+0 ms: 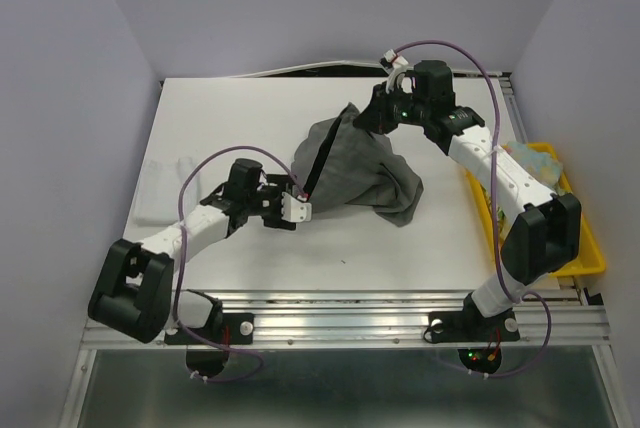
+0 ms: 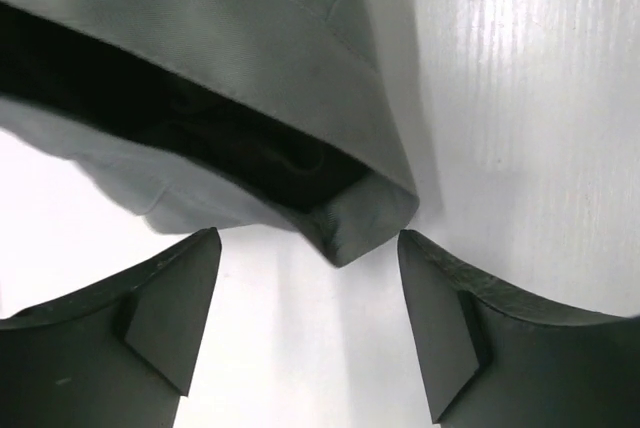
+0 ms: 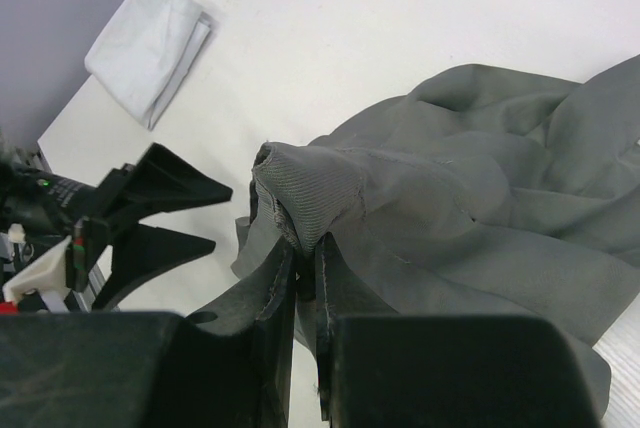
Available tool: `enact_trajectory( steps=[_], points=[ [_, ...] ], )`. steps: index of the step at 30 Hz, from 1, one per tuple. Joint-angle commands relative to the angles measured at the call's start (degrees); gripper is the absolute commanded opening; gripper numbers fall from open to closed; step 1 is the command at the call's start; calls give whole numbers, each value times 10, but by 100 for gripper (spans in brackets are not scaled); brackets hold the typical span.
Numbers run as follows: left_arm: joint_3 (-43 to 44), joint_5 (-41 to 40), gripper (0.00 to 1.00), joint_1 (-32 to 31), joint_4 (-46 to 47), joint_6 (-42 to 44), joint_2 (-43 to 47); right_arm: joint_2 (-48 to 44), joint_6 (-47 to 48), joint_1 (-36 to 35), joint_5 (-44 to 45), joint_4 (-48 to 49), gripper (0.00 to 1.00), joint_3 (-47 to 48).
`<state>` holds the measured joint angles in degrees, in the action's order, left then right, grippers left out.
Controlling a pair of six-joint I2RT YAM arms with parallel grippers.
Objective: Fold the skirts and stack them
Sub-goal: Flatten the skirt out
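Observation:
A dark grey skirt (image 1: 355, 170) lies bunched mid-table, with one edge lifted toward the back. My right gripper (image 1: 374, 114) is shut on that raised edge; in the right wrist view the ribbed fold of the skirt (image 3: 312, 183) is pinched between its fingers (image 3: 308, 248). My left gripper (image 1: 299, 202) is open at the skirt's near-left side. In the left wrist view a hemmed corner of the skirt (image 2: 362, 220) hangs just beyond the gap between the fingertips (image 2: 310, 248), touching neither finger. A pale folded cloth (image 1: 165, 188) lies flat at the table's left edge, also seen as the white folded cloth (image 3: 150, 43).
A yellow tray (image 1: 590, 248) stands at the right edge of the table with a pastel cloth (image 1: 538, 158) at its far end. The right arm reaches over the tray's inner side. My left gripper's open fingers (image 3: 165, 188) show in the right wrist view.

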<state>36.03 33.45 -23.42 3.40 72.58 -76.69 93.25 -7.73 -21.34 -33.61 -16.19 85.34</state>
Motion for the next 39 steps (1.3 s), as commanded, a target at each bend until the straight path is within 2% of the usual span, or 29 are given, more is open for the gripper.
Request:
enact_trajectory(
  steps=[1, 5, 8, 12, 18, 21, 25, 30, 33, 34, 37, 39],
  points=[
    [-31, -1, 87, 14, -32, 58, 71, -8, 8, 4, -8, 36, 1, 18],
    [-33, -28, 88, 20, -53, 109, 28, -10, 9, 4, -12, 36, 1, 14],
    [3, -21, 88, 20, -58, 107, -31, -9, 8, 4, -14, 36, 1, 11],
    [27, -12, 87, 18, -46, 106, -58, -7, 8, 4, -16, 35, 1, 11],
    [46, 7, 80, 3, -46, 107, -70, 2, 5, 4, -19, 36, 1, 11],
    [46, 8, 74, -12, -45, 102, -69, 5, 3, 4, -19, 37, 1, 11],
    [53, 6, 58, -16, -45, 93, -76, 6, 1, 4, -21, 37, 1, 10],
    [59, 7, 47, -17, -38, 73, -80, 5, 2, 4, -21, 38, 1, 8],
    [61, 9, 36, -17, -38, 44, -78, 2, 3, 9, -22, 37, 1, 5],
    [65, 7, 25, -17, -38, 33, -79, 0, 4, 10, -22, 36, 1, 4],
    [84, -22, 0, -15, -38, -23, -73, -8, 13, 15, -19, 31, 1, -3],
    [100, -30, 0, 0, -31, -101, -64, -15, 31, 27, -18, 19, 1, -4]
  ],
)
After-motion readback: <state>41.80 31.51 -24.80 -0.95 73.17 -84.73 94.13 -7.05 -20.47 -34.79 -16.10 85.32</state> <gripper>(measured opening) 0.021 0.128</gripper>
